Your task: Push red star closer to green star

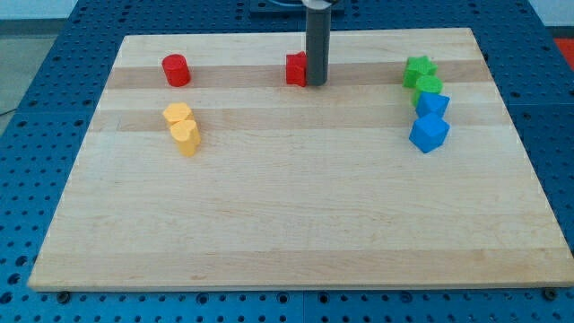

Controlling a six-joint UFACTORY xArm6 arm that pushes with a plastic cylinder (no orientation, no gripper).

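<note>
No brand, label or writing can be read anywhere in the view. The surface (296, 206) is a pale wooden board with lengthwise grain, lying on a blue base studded with a grid of small holes; a strip of pale floor shows at the view's top left corner. The arm has no fingers, only a dark rod whose end, my tip (317, 83), rests on the board near the view's top centre, touching the right side of the red star (295, 69), which it partly hides. The green star (418, 69) sits well apart towards the view's right, at about the same height in the view. Just below it is a second green block (429, 88), shape unclear, then two blue blocks, one (433, 105) touching the other (429, 133) below. At the view's left stands a red cylinder (176, 70), with two yellow blocks (178, 114) (186, 136) close together below it
</note>
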